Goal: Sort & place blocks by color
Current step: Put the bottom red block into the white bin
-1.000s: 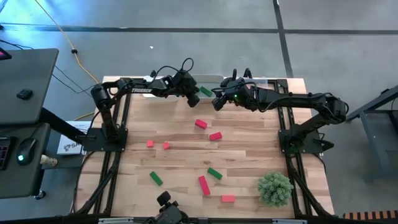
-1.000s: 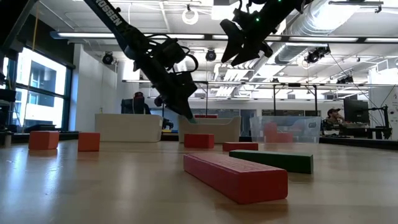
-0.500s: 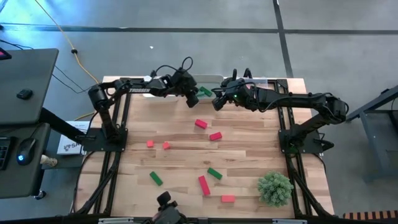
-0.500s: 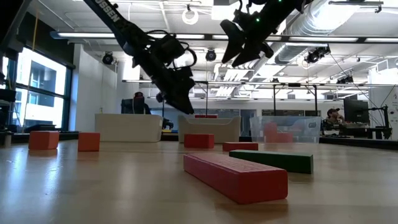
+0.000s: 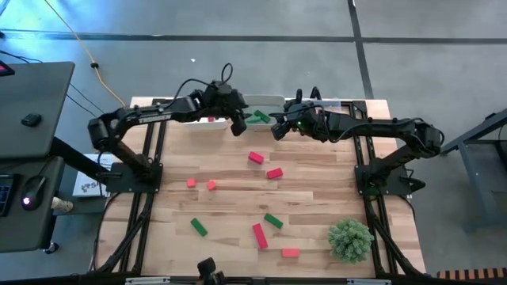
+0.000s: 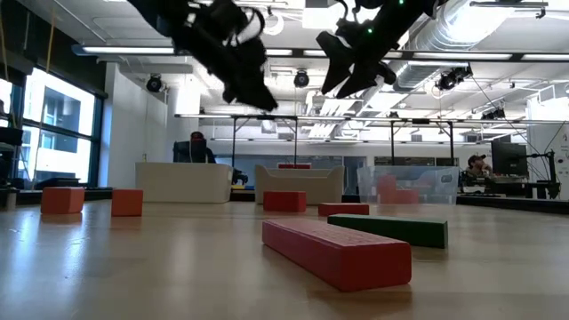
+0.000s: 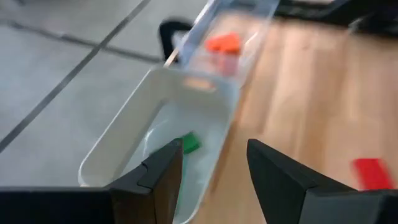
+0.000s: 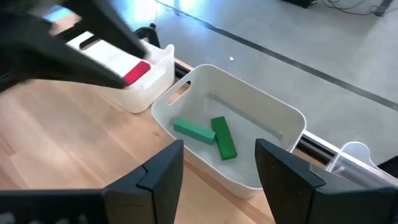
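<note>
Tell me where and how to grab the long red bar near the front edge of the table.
Grip the long red oblong block across its two long sides, at mid-length, coming straight down from above. It lies flat on the wooden table, slightly angled, with clear space around it; the green oblong block sits apart, so an open hand should fit.

Bushy green plant [image 5: 350, 240] at near right corner of wooden table [image 5: 317, 186]. Bins along far edge. Desk with mouse [image 5: 30, 192] left of table.

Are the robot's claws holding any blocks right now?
No. The left claw and the right claw are both open and empty above the bin holding green blocks.
</note>
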You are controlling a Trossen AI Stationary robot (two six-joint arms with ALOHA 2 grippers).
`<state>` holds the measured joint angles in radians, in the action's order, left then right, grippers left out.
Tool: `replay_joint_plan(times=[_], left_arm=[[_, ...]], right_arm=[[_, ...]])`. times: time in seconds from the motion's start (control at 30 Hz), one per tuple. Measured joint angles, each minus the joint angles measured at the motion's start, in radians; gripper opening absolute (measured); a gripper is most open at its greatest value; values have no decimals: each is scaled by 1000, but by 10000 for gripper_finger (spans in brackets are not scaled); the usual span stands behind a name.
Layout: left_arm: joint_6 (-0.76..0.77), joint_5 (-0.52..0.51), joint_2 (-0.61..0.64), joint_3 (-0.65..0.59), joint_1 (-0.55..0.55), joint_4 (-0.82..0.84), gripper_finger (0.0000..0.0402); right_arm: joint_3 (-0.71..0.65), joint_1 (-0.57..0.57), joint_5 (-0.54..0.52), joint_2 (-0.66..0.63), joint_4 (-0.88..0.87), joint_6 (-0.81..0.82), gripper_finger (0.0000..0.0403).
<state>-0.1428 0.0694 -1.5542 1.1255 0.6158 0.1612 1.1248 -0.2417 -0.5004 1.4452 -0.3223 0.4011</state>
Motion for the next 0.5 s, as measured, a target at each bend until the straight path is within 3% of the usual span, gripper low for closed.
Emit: replay_joint_plan(times=[0.5], left_arm=[[-26,28,148,1,-258,99,166]], right_arm=[[0,0,-23,0,-106,94,188]])
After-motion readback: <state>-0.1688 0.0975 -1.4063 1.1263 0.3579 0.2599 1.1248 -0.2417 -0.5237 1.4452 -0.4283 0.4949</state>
